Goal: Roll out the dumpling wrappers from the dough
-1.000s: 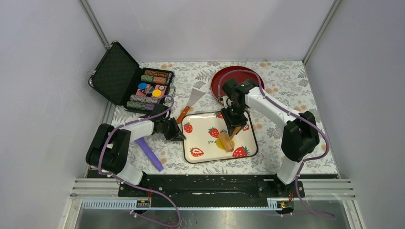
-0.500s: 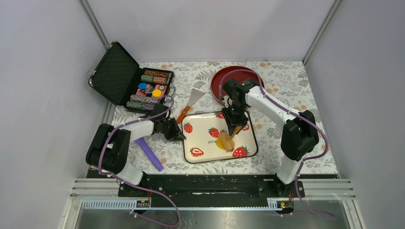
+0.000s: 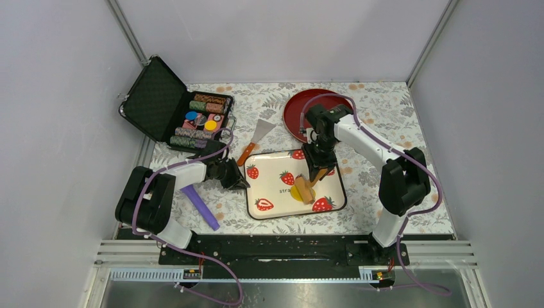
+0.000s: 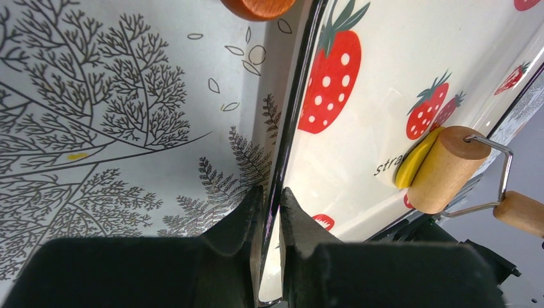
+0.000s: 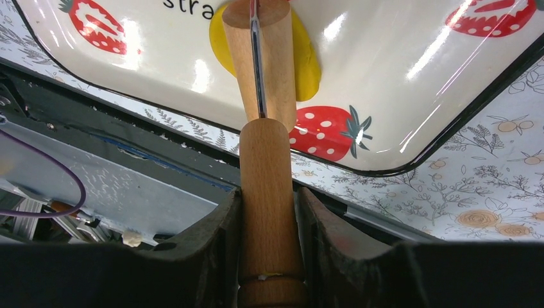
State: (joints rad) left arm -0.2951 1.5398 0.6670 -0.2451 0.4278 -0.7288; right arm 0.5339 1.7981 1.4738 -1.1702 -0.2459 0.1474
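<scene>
A flattened yellow patch of dough (image 5: 308, 64) lies on the strawberry-print tray (image 3: 272, 168), partly under a wooden roller (image 3: 303, 189). My right gripper (image 5: 268, 192) is shut on the roller's wooden handle (image 5: 266, 167), and the drum (image 5: 276, 64) rests across the dough. In the left wrist view the dough (image 4: 414, 163) peeks out beside the drum (image 4: 446, 170). My left gripper (image 4: 269, 190) is shut on the tray's black left rim (image 4: 292, 115), seen from above at the left gripper (image 3: 242, 182). No separate dumpling wrappers are in view.
A red plate (image 3: 301, 109) sits behind the tray, under the right arm. A scraper with an orange handle (image 3: 256, 138) lies at the tray's back left. A purple stick (image 3: 200, 206) lies near the left arm. An open black case of poker chips (image 3: 192, 115) stands at the back left.
The right arm's wrist has shifted slightly to the right, with the roller staying on the dough. The left arm and tray have not moved.
</scene>
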